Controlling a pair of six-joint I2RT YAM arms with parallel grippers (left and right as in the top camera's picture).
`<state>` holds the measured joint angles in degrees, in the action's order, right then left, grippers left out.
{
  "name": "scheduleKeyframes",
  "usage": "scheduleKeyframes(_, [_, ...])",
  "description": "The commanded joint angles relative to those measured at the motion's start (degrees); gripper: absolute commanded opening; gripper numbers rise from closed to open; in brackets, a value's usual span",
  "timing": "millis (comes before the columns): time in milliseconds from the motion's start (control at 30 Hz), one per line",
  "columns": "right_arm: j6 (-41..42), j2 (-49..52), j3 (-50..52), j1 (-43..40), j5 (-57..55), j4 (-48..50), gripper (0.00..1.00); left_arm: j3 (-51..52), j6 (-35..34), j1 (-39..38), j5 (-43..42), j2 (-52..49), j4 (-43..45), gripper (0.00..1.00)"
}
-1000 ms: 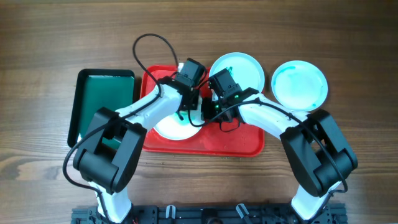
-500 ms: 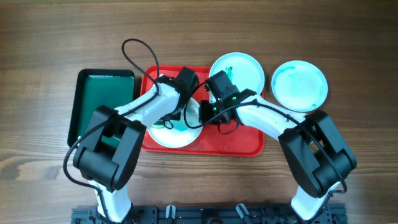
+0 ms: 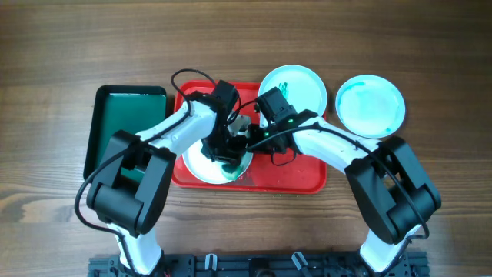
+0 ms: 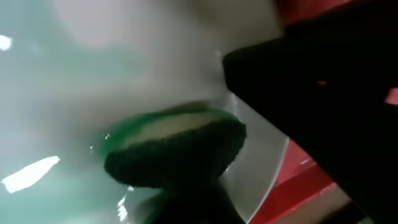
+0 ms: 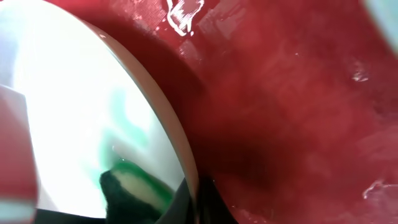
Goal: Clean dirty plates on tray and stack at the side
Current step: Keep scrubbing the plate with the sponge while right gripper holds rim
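Note:
A white plate [image 3: 198,164] lies on the left part of the red tray [image 3: 300,181]. My left gripper [image 3: 225,154] is shut on a green sponge [image 4: 174,146] and presses it on this plate [image 4: 62,93], where a green smear shows. My right gripper [image 3: 250,140] is shut on the plate's right rim [image 5: 186,180], and the sponge [image 5: 134,190] shows just left of its fingers [image 5: 196,202]. A second plate [image 3: 304,85] with small green marks sits at the tray's far right corner. A third, pale aqua plate [image 3: 370,105] lies on the table to the right.
A smaller black-rimmed green tray [image 3: 127,123] lies left of the red tray. The red tray's near right part [image 5: 298,112] is wet and bare. Both arms cross over the tray's middle. Wooden table all around.
My left gripper has swung from the plate's far side down onto its near right part with the sponge. A green smear now shows there. My right gripper has stayed at the rim.

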<state>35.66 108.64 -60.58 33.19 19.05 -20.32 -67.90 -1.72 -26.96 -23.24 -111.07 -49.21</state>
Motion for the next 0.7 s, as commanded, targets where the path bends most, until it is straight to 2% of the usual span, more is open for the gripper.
scheduleKeyframes(0, [0.3,0.9,-0.2,0.1,0.2,0.6,0.04,1.0,2.7,-1.2,-9.3,-2.2,7.2,0.04])
scheduleKeyframes(133, [0.3,0.9,-0.2,0.1,0.2,0.6,0.04,1.0,2.4,-1.2,-8.5,-2.2,16.8,0.04])
scheduleKeyframes(233, [0.3,0.9,-0.2,0.1,0.2,0.3,0.04,1.0,-1.3,-1.2,-2.5,-2.2,22.6,0.04])
scheduleKeyframes(433, [-0.1,0.9,-0.2,0.1,0.4,0.3,0.04,1.0,-4.2,-1.2,15.8,-2.2,27.9,0.04])
scheduleKeyframes(567, [-0.1,0.9,-0.2,0.1,0.3,0.4,0.04,1.0,-10.1,-1.2,31.2,-2.2,26.4,0.04])
scheduleKeyframes(667, [-0.1,0.9,-0.2,0.0,0.3,0.5,0.04,1.0,-17.1,-1.0,44.5,-2.2,22.5,0.04])
